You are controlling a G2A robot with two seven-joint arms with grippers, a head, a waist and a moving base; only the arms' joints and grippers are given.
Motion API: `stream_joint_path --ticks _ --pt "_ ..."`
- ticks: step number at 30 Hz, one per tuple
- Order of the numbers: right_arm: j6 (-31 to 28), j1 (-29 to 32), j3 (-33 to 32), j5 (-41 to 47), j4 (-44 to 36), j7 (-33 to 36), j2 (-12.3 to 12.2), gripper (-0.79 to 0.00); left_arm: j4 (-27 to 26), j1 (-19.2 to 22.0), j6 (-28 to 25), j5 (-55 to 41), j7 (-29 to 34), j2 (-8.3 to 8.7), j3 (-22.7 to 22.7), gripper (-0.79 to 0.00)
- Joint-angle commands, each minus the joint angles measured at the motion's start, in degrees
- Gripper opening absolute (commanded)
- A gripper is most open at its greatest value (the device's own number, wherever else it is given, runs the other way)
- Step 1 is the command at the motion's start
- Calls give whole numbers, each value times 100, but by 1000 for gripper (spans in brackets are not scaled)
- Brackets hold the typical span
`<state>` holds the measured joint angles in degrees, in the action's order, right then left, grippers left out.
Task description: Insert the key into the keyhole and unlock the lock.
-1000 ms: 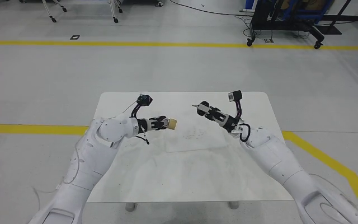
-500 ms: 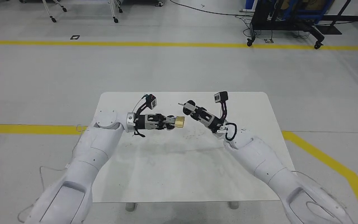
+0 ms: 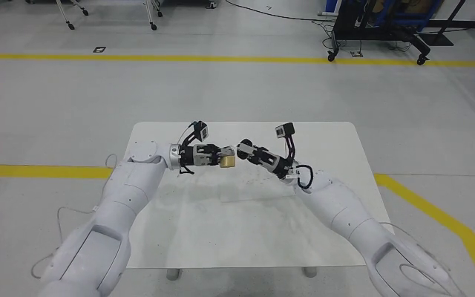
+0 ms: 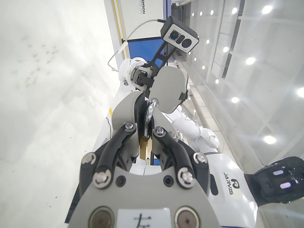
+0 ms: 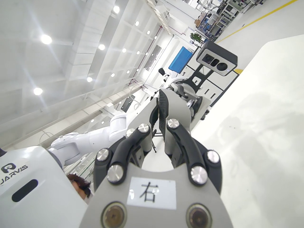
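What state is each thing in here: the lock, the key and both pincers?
left pincer, shut on the lock.
lock, clamped, held clear of the table; locked or not, cannot tell.
right pincer, shut, tips close to the lock.
key, hidden at the pincers; inserted or not, cannot tell.

The two arms come closer together above the counter (image 3: 297,223). The right gripper (image 3: 244,148) moves toward the lock (image 3: 228,159) in the left gripper (image 3: 222,157) and is now just beside it.
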<state>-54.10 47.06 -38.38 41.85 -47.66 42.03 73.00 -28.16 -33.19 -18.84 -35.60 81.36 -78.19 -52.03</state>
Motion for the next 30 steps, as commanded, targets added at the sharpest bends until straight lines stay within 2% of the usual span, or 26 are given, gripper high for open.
stream_joint_path --ticks 1,4,14,16,20,23,27,30 --pt "-20 10 -73 117 42 99 -1 -785 80 55 125 -27 40 -29 17 -785" --pt "-56 60 -199 372 31 189 -4 -785 150 113 164 10 50 -50 39 -785" --pt "-56 60 -199 372 31 189 -4 -785 150 113 164 10 50 -50 39 -785" --pt "-22 92 -209 375 -55 199 -8 -785 5 -21 429 -148 -69 -61 3 -785" --pt "121 319 -502 -65 -207 -115 -141 -785 -76 -39 1430 -274 -607 -77 -40 -785" --pt "571 622 -688 -321 -497 -624 -221 -785 -47 -12 1848 -402 -1142 -114 -92 -785" --pt "1094 1070 -954 -468 -1036 -1260 -308 -785 -27 81 2012 -122 -2201 -177 -15 -785" --pt "1497 1388 -1183 -728 -1464 -1675 -392 -785 -105 87 1913 150 -2654 -204 57 -785"
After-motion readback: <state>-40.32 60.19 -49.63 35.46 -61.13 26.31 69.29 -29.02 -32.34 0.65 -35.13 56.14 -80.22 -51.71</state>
